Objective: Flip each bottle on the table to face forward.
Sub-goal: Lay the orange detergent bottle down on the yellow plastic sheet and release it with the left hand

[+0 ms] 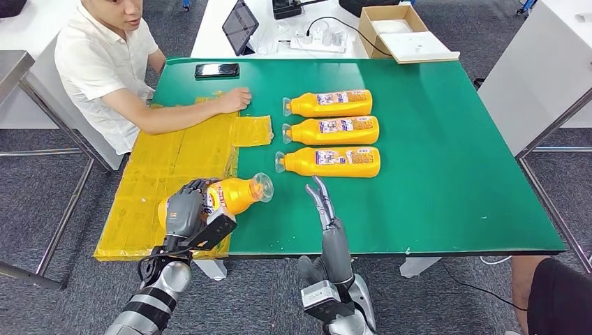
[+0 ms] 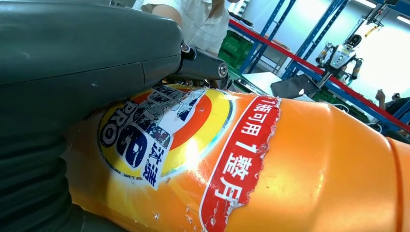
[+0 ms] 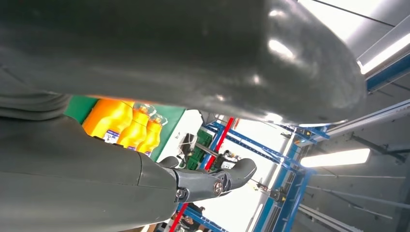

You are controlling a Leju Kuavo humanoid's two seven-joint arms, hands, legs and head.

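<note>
The left hand (image 1: 185, 209) wraps its fingers around the base end of an orange bottle (image 1: 234, 195), whose long axis runs away from the fingers, clear cap toward the right hand (image 1: 322, 199). That hand's fingers are straight, slightly apart, holding nothing. Beyond lie three bottles (image 1: 331, 132), caps leftward, on the green table (image 1: 454, 139).

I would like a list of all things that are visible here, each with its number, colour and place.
row bottles: three, orange, lying side by side on the table's middle, caps to the left
held bottle: one, orange, in the left hand, near the front edge
table: one, green top
yellow sheet: one, on the table's left part
phone: one, black, far edge
cardboard box: one, brown, behind the table
person: one, white shirt, seated at the far left
left hand: grey, holds a bottle
right hand: grey, fingers straight, holds nothing
</note>
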